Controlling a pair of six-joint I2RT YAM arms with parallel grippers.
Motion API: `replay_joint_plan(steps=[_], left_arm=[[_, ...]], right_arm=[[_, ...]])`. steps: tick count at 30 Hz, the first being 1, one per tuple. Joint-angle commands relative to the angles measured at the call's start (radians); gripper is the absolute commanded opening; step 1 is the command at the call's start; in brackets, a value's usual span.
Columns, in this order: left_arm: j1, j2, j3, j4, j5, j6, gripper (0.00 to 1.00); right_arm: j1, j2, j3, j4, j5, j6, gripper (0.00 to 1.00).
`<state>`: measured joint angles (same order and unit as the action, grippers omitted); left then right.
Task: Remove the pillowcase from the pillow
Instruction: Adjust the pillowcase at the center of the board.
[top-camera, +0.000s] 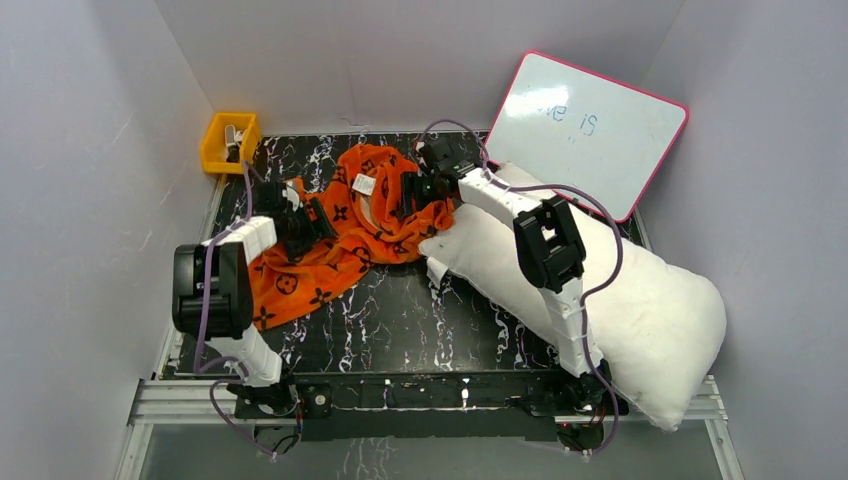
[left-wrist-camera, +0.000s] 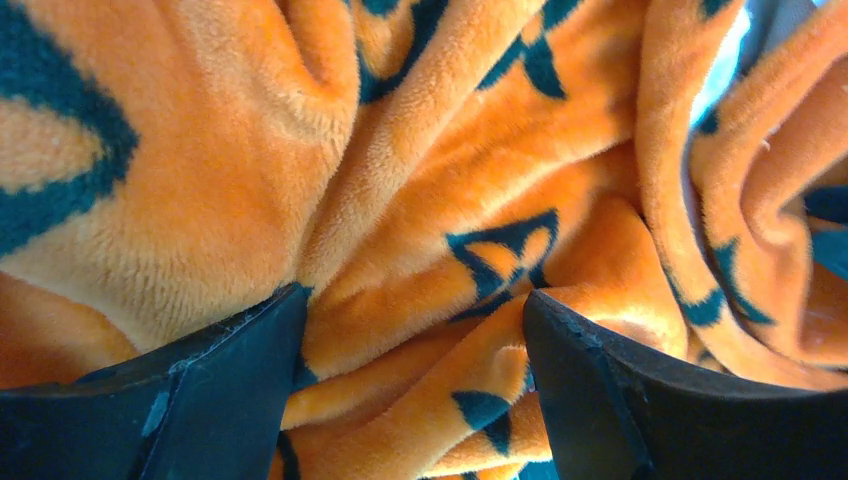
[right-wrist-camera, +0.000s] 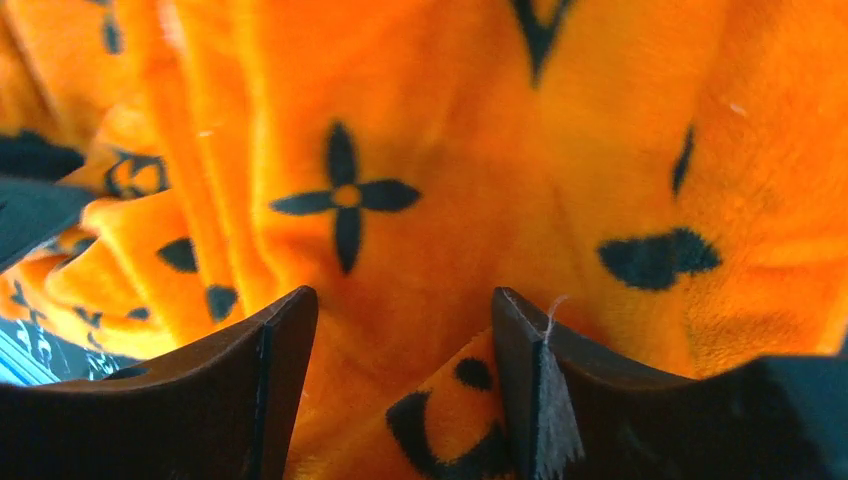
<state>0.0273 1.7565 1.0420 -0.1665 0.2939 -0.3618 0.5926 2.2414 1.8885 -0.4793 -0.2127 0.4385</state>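
The orange pillowcase (top-camera: 345, 235) with black motifs lies crumpled on the black marbled table, left of centre. The white pillow (top-camera: 650, 300) lies bare at the right, apart from most of the fabric; its near corner touches the heap. My left gripper (top-camera: 300, 218) sits at the heap's left edge. In the left wrist view my left gripper (left-wrist-camera: 412, 295) is open, with loose folds of pillowcase (left-wrist-camera: 420, 180) between its fingers. My right gripper (top-camera: 415, 187) is at the heap's right edge. In the right wrist view it (right-wrist-camera: 402, 292) is open too, with pillowcase (right-wrist-camera: 440, 150) bulging between the fingers.
A pink-framed whiteboard (top-camera: 590, 125) leans against the back wall behind the pillow. A yellow bin (top-camera: 228, 145) stands at the back left corner. A small white tag (top-camera: 364, 184) shows on top of the fabric. White walls enclose the table on three sides.
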Motion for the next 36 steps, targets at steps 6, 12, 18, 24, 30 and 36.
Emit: replay_joint_plan(steps=[6, 12, 18, 24, 30, 36], left_arm=[[-0.234, -0.588, -0.503, -0.062, -0.039, -0.539, 0.71], [-0.547, -0.958, -0.619, -0.127, -0.23, -0.92, 0.58], [-0.641, -0.909, -0.415, -0.284, -0.43, -0.804, 0.61], [-0.629, -0.699, -0.11, -0.277, -0.556, -0.422, 0.96], [-0.318, -0.45, 0.157, -0.252, -0.308, -0.159, 0.98], [-0.217, -0.276, 0.313, -0.262, -0.233, -0.055, 0.98]], right_arm=[[-0.01, 0.107, 0.148, -0.007, 0.022, -0.002, 0.04], [-0.02, 0.367, 0.653, -0.012, -0.079, 0.0, 0.0], [-0.027, 0.212, 0.474, 0.266, -0.16, 0.01, 0.3], [-0.051, -0.029, 0.29, 0.159, -0.052, -0.057, 0.76], [-0.07, -0.35, -0.009, 0.087, 0.085, 0.029, 0.79], [-0.148, -0.612, -0.394, 0.198, -0.108, 0.508, 0.8]])
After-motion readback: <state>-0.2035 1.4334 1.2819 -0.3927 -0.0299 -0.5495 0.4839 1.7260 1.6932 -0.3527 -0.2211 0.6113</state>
